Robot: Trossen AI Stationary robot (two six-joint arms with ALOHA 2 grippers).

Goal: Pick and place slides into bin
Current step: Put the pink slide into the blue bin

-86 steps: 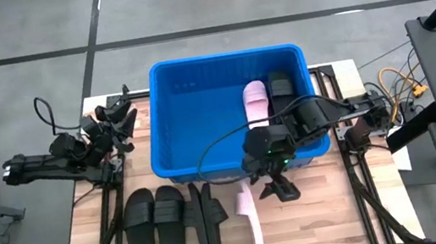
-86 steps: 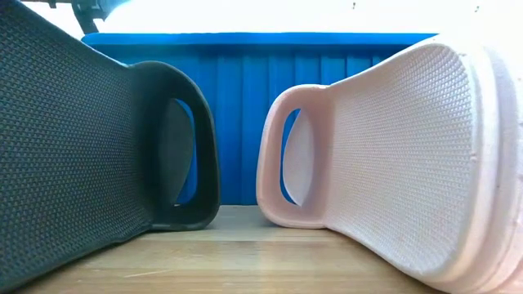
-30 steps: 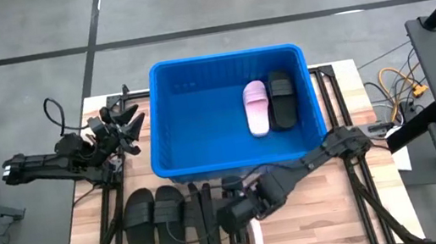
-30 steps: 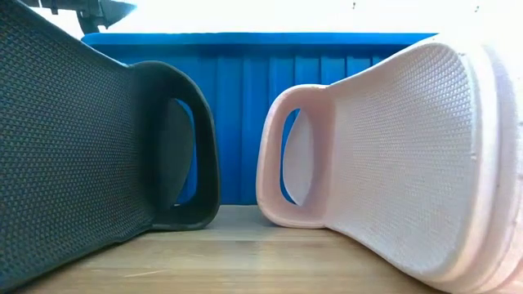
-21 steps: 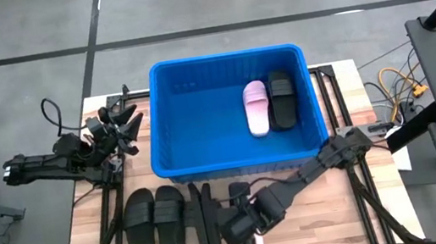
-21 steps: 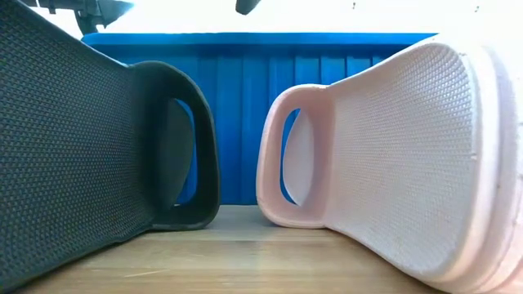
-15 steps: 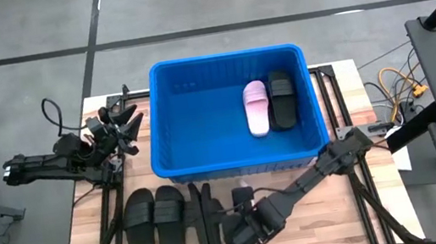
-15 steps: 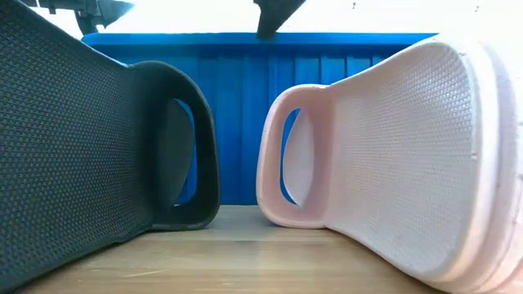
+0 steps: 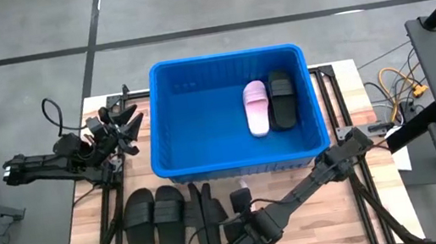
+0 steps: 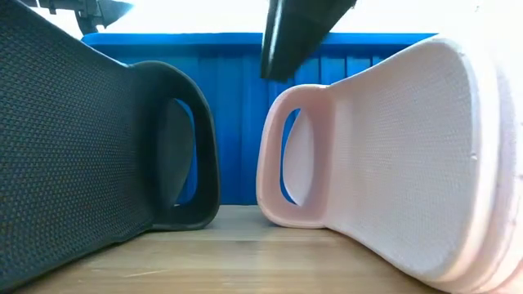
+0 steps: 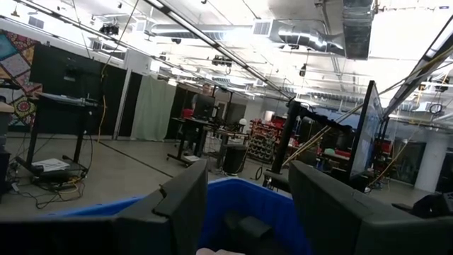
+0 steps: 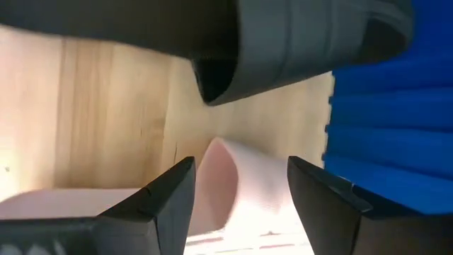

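A pale pink slide (image 10: 384,163) stands on its side on the table near the front edge, next to a black slide (image 10: 90,147) that also stands on its side. My right gripper (image 9: 242,243) hangs over the pink slide and hides it in the high view. The gripper (image 12: 241,212) is open, with the pink slide (image 12: 237,188) showing between its fingers. One dark finger (image 10: 294,33) shows above the slide in the low view. The blue bin (image 9: 169,129) holds one pink slide (image 9: 256,106) and one black slide (image 9: 282,97). My left gripper (image 9: 125,118) waits open beside the bin's left wall.
A pair of black slides (image 9: 156,225) lies flat on the table at the front left. More black slides (image 9: 205,224) stand on edge beside them, close to my right gripper. The bin's front wall (image 12: 396,127) is close behind the gripper. The left wrist view looks over the bin's rim (image 11: 241,195) into the room.
My right gripper has moved toward the table's near edge and downward over the pink slide on the table. Its finger has come into the low view from above. The slides have not moved.
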